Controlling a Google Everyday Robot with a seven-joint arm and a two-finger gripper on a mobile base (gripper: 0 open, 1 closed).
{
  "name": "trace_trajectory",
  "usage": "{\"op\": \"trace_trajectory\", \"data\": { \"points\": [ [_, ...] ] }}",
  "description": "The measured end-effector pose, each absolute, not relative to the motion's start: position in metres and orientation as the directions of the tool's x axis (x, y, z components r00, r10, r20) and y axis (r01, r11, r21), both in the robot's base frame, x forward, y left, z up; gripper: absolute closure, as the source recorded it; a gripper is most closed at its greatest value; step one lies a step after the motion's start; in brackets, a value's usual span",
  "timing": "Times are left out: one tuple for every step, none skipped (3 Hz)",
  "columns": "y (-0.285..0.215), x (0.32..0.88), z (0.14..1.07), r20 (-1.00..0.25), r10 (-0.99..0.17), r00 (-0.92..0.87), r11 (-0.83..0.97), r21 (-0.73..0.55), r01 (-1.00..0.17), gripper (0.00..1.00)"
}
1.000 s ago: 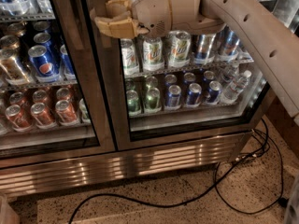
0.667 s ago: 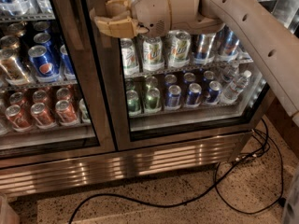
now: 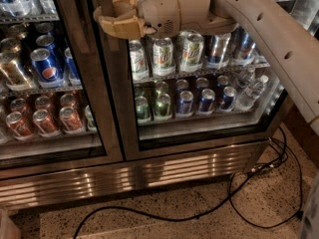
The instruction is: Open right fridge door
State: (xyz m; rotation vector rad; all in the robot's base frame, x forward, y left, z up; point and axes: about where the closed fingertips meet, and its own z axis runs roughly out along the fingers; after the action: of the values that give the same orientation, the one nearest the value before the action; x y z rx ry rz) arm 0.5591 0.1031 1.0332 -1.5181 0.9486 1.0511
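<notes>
Right door (image 3: 119, 113): centre-right of the fridge, seemingly flush with its twin. Judged unopened, so the whole pull is left to do. Its long axis is vertical and the glass faces outward. Arm (image 3: 269, 39): reaches in from the right. Tool (image 3: 105, 13): fingers closed, at the door's upper left edge. Hold on the handle unconfirmed.

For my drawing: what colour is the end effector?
Tan end effector, by the right fridge door; camera view.
</notes>
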Motion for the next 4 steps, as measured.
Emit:
{"op": "trace_trajectory", "data": {
  "points": [
    [0.104,0.562,1.033,-0.949,-0.052,0.31,-0.175,-0.297,-0.939,1.0],
    [0.111,0.56,1.037,-0.948,-0.044,0.314,-0.19,-0.3,-0.935,1.0],
    [0.111,0.56,1.037,-0.948,-0.044,0.314,-0.191,-0.3,-0.935,1.0],
    [0.116,0.557,1.041,-0.948,-0.039,0.316,-0.203,-0.302,-0.932,1.0]
  ]
}}
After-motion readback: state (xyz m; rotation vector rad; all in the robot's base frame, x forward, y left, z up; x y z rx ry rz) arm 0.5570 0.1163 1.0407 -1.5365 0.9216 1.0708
